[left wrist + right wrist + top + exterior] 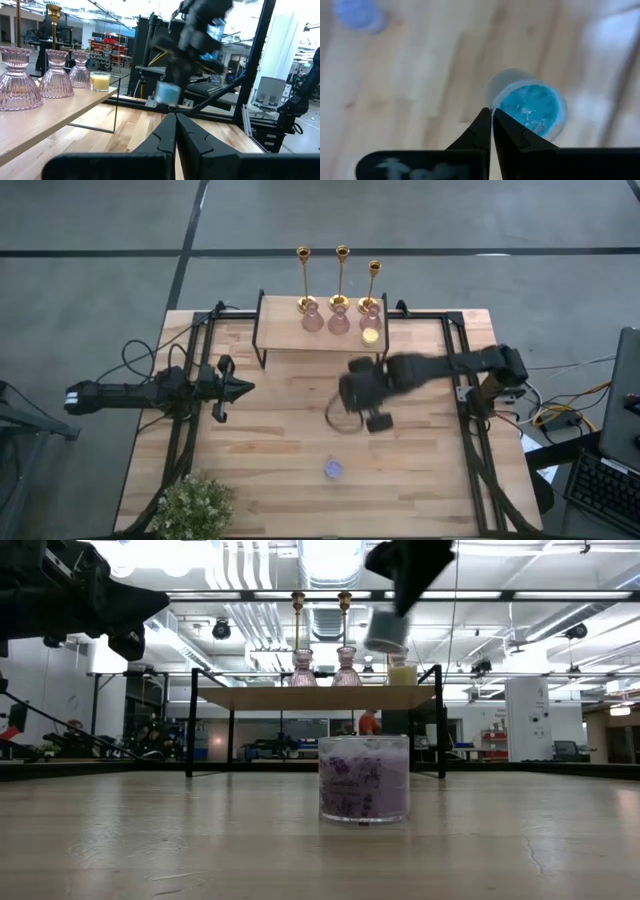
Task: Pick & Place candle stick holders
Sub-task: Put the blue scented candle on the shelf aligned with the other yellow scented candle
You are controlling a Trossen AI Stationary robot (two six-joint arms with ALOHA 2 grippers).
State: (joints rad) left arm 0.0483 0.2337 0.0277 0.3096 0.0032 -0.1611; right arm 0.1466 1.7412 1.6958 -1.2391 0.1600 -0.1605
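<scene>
One blue candle point(532, 107), seemingly pinched by right fingers point(491, 131)

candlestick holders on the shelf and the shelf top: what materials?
Three tall gold candlestick holders: stems look like polished metal, bright glints; the ribbed pink domed holders in front look like translucent pressed glass. Light shelf top: apparently unfinished wood, visible grain, on thin black metal legs.
</scene>
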